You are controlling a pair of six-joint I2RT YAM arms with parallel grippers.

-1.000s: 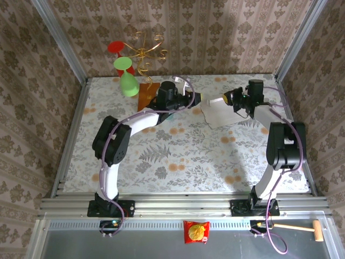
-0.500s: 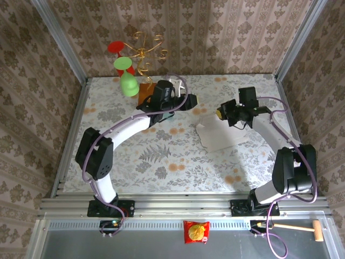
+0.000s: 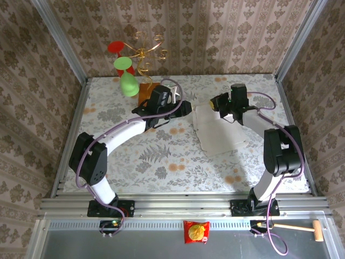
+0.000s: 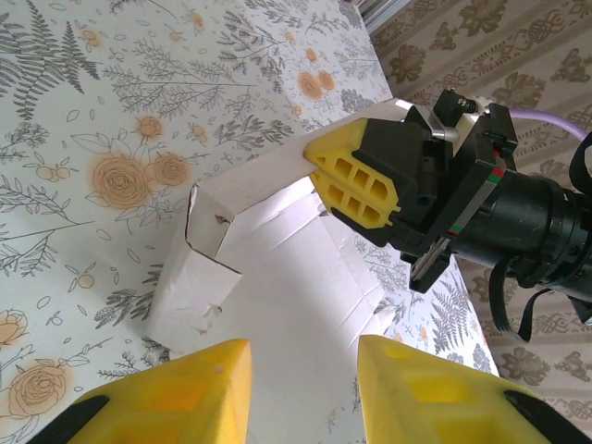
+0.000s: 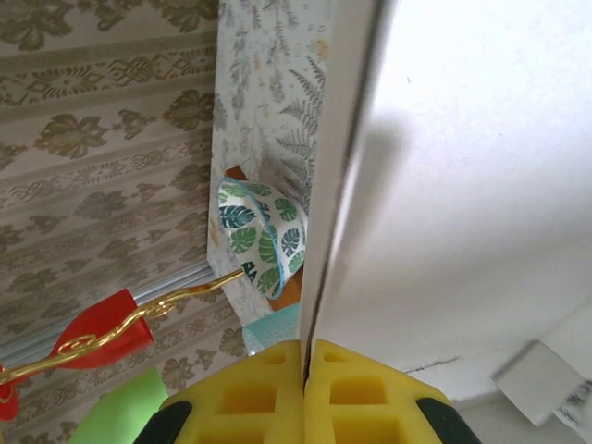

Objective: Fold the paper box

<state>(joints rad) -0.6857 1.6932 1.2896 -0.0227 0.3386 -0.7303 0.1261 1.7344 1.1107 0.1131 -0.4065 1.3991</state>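
Two claws are positioned at the far edge of the paper box (image 3: 221, 132), which is laid on the flowered table (image 3: 151, 156), right of centre. The long axis of the box is directed from far to near, slanted slightly toward the right arm's base. The far flap is lifted off the table and gripped by the right claw (image 3: 213, 102). In the right wrist view, the thin cardboard edge is clamped between the closed pads (image 5: 268, 398). The left claw (image 3: 187, 108) is set open just beside the far left corner of the box, with its fingers (image 4: 185, 388) spread and clear of the cardboard. A side flap appears to be folded upright at that corner, though the crease is partly shadowed.
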